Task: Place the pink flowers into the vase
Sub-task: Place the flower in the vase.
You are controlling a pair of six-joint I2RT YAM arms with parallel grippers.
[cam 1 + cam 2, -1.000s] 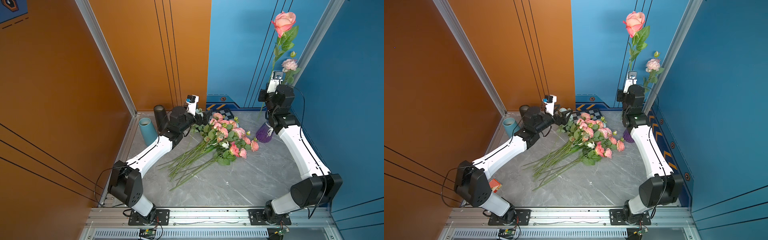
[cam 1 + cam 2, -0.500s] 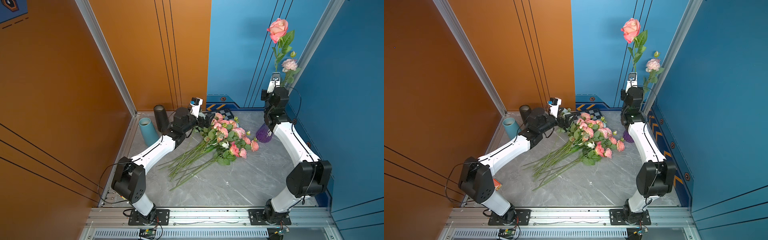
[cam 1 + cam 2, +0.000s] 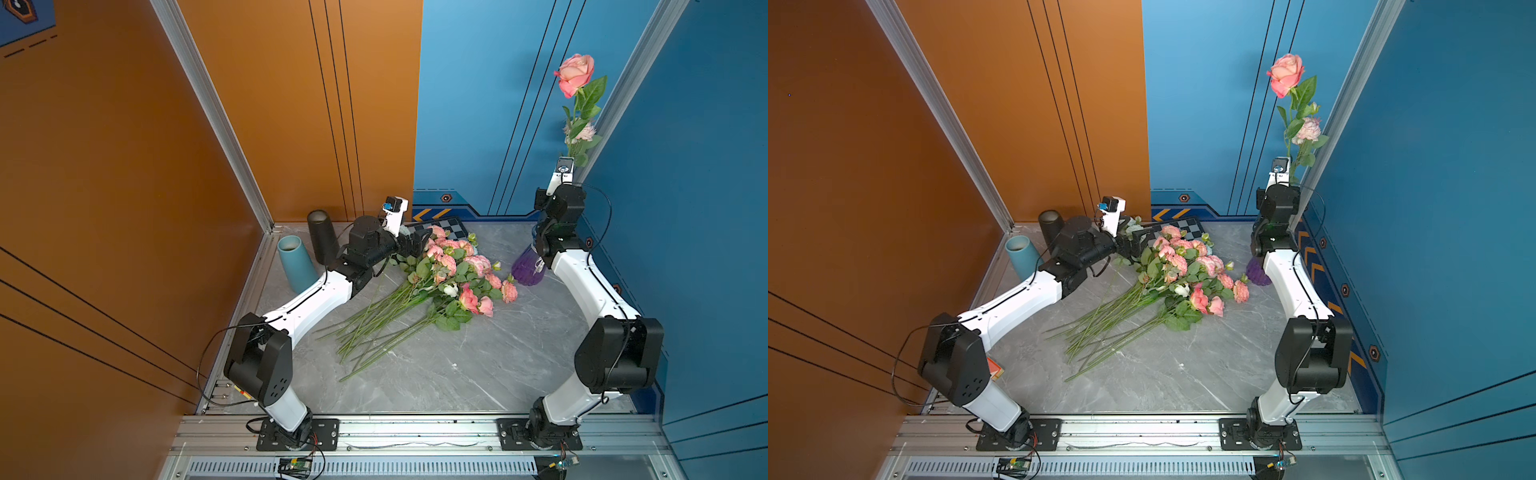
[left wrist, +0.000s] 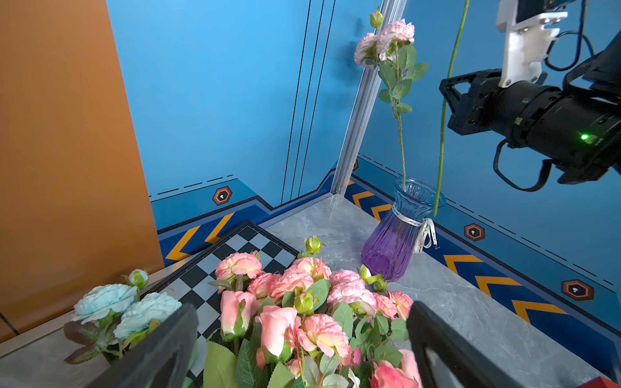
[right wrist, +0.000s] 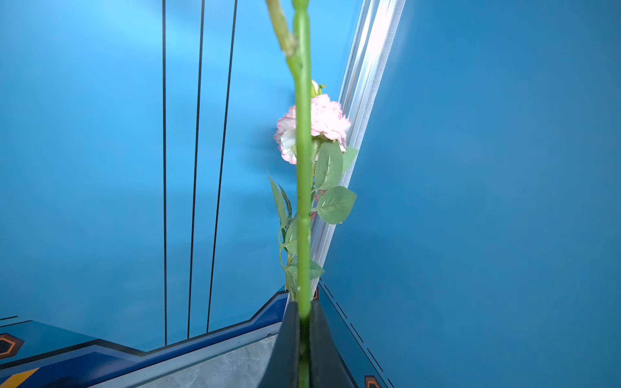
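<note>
The pink flowers (image 3: 453,270) (image 3: 1187,266) lie in a heap mid-table, stems pointing to the front left. My left gripper (image 4: 300,307) (image 3: 419,241) stands open well above the blooms (image 4: 302,319), touching none. My right gripper (image 5: 304,312) (image 4: 447,100) is shut on the green stem (image 5: 302,201) of a pink rose (image 3: 575,75) (image 3: 1285,75) held upright above the purple-blue glass vase (image 3: 525,270) (image 4: 400,235). The stem's lower end hangs at the vase's rim; I cannot tell whether it is inside. One ruffled pink flower (image 4: 383,40) (image 5: 319,127) stands in the vase.
A teal cup (image 3: 296,266) and a black cylinder (image 3: 322,237) stand at the back left. A checkerboard (image 3: 451,227) lies behind the heap. Pale blue blooms (image 4: 111,302) lie below my left finger, and a white rose (image 3: 451,289) sits in the heap.
The right gripper has come down with the rose, whose bloom now sits lower against the blue wall. The left gripper has crept slightly toward the heap.
</note>
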